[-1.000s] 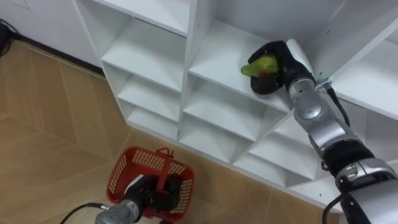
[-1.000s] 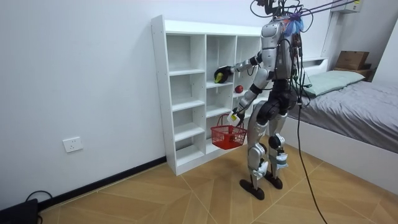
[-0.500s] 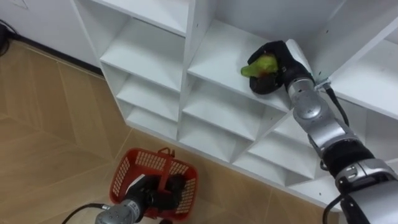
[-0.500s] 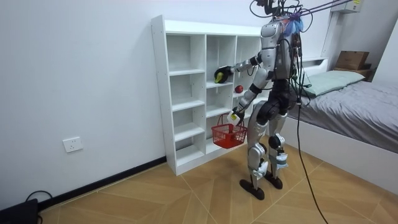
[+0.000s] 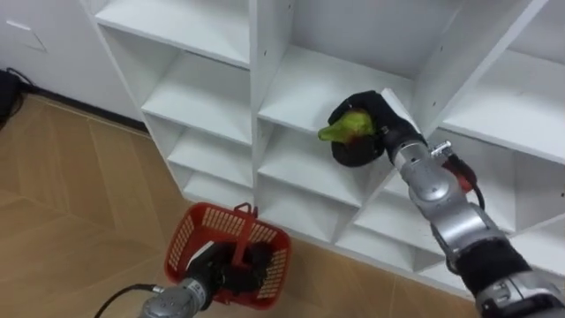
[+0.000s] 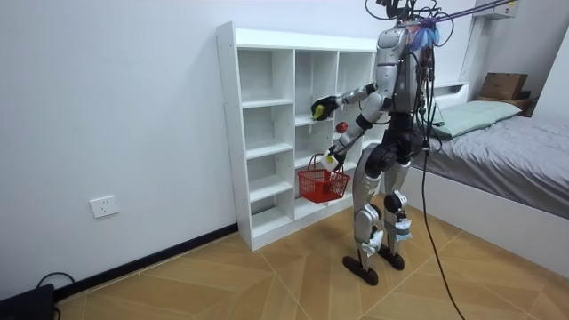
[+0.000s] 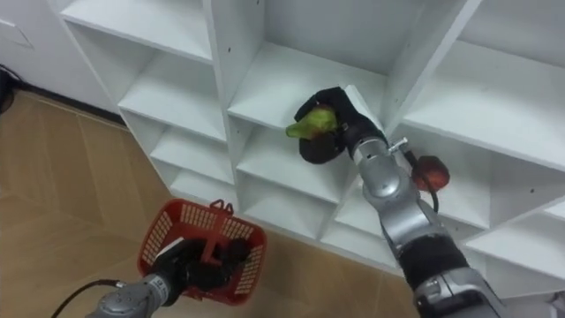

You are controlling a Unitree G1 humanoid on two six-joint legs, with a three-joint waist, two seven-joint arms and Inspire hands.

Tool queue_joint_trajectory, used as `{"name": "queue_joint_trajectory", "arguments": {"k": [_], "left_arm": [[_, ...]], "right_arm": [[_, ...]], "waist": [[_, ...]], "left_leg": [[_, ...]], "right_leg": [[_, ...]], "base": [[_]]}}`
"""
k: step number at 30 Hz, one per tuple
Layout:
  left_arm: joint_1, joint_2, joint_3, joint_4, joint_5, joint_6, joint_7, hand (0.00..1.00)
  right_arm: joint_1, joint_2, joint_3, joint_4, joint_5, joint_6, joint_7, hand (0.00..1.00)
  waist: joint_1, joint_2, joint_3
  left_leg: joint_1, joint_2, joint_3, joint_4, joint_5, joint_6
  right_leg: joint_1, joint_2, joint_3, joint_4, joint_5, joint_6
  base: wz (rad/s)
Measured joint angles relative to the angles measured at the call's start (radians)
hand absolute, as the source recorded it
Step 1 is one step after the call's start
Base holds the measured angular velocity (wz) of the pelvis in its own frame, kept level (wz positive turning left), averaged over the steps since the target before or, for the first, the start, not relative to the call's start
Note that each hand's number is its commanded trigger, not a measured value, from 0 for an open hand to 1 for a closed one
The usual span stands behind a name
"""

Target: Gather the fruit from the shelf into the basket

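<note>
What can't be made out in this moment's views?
Inside the red basket: left hand blocks much in eye views; too small in room view.
Kind of green fruit: right hand wraps part of it.
Shape of red fruit: partly behind the right forearm, right eye view.

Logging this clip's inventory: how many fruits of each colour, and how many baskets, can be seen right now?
Green fruit: 1
Red fruit: 1
Red basket: 1
Total: 3
</note>
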Motion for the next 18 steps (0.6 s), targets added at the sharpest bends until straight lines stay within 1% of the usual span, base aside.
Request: {"name": "queue_joint_trajectory", "arguments": {"k": [1,3,5,6,7,8,9,10,11,13,14,16,18], "left_arm": [[0.002,0.001,0.000,0.000,0.000,-0.003,0.000,1.00],[0.004,-0.001,0.004,0.000,0.001,-0.011,0.000,1.00],[0.005,-0.003,0.003,0.001,0.001,-0.020,0.000,1.00],[0.006,-0.008,0.003,0.002,0.001,-0.023,0.000,1.00],[0.006,-0.010,0.002,0.002,0.000,-0.023,0.000,1.00],[0.007,-0.016,0.001,0.003,-0.001,-0.023,0.000,1.00],[0.011,-0.020,0.001,0.004,-0.001,-0.023,0.000,1.00],[0.013,-0.021,0.001,0.006,-0.001,-0.023,0.000,1.00],[0.015,-0.022,0.002,0.009,0.000,-0.023,0.000,1.00],[0.022,-0.024,0.012,0.010,0.001,-0.023,-0.002,1.00],[0.029,-0.025,0.017,0.011,0.002,-0.023,-0.002,1.00],[0.031,-0.026,0.017,0.014,0.005,-0.023,-0.004,1.00],[0.032,-0.025,0.016,0.014,0.002,-0.025,-0.002,1.00]], "right_arm": [[0.014,0.000,0.000,-0.025,0.000,-0.001,0.005,1.00],[0.057,0.000,0.000,-0.094,0.000,-0.008,0.024,1.00],[0.084,0.002,0.001,-0.118,-0.001,-0.011,0.037,1.00],[0.100,0.003,0.000,-0.131,-0.003,-0.012,0.044,1.00],[0.102,0.004,0.000,-0.132,-0.003,-0.013,0.049,1.00],[0.102,0.006,0.000,-0.132,-0.003,-0.013,0.053,1.00],[0.103,0.006,-0.001,-0.132,-0.003,-0.013,0.053,1.00],[0.103,0.006,-0.001,-0.132,-0.003,-0.013,0.053,1.00],[0.103,0.006,-0.003,-0.132,-0.003,-0.013,0.053,1.00],[0.105,0.009,-0.013,-0.132,-0.009,-0.013,0.053,1.00],[0.110,0.010,-0.019,-0.135,-0.013,-0.013,0.054,1.00],[0.130,0.011,-0.037,-0.147,-0.017,-0.013,0.057,1.00],[0.177,0.013,-0.047,-0.176,-0.008,-0.014,0.057,1.00]], "waist": [[-0.008,0.000,0.0000],[-0.037,0.002,-0.0010],[-0.049,0.004,0.0002],[-0.055,0.009,-0.0028],[-0.061,0.012,-0.0039],[-0.071,0.021,-0.0049],[-0.073,0.030,-0.0075],[-0.073,0.034,-0.0093],[-0.079,0.039,-0.0128],[-0.093,0.043,-0.0150],[-0.101,0.047,-0.0175],[-0.106,0.048,-0.0178],[-0.118,0.048,-0.0177]], "left_leg": [[0.001,0.000,0.001,0.001,0.000,0.000],[0.003,0.000,0.002,0.003,0.000,0.000],[0.015,0.000,0.004,0.002,0.000,0.000],[0.019,0.000,0.004,0.002,-0.001,0.002],[0.020,0.000,0.006,0.002,-0.002,0.002],[0.023,0.001,0.011,0.002,-0.001,0.002],[0.030,0.004,0.024,-0.002,-0.002,0.002],[0.034,0.006,0.031,-0.004,-0.002,0.002],[0.039,0.008,0.036,-0.008,-0.002,0.002],[0.050,0.010,0.048,-0.018,-0.001,0.002],[0.054,0.010,0.053,-0.021,-0.001,0.002],[0.066,0.011,0.058,-0.030,-0.001,0.002],[0.080,0.009,0.063,-0.038,-0.002,0.002]], "right_leg": [[0.001,0.001,0.003,0.000,0.000,0.000],[0.004,0.001,0.006,0.001,0.002,0.000],[0.015,0.000,0.006,0.001,0.002,0.000],[0.019,0.000,0.006,0.001,0.002,0.000],[0.019,0.001,0.008,0.000,0.002,0.000],[0.019,0.001,0.013,0.000,0.004,0.001],[0.019,0.002,0.021,0.001,0.006,0.001],[0.019,0.002,0.024,0.001,0.007,0.001],[0.019,0.004,0.035,0.001,0.008,0.001],[0.020,0.005,0.047,0.002,0.008,0.000],[0.022,0.005,0.050,0.000,0.007,0.001],[0.026,0.006,0.060,-0.002,0.007,0.001],[0.036,0.006,0.069,-0.005,0.005,0.003]], "base": [[-0.04],[-0.02],[0.00],[0.00],[-0.05],[-0.17],[-0.24],[-0.29],[-0.23],[-0.18],[-0.16],[-0.12],[-0.07]]}}
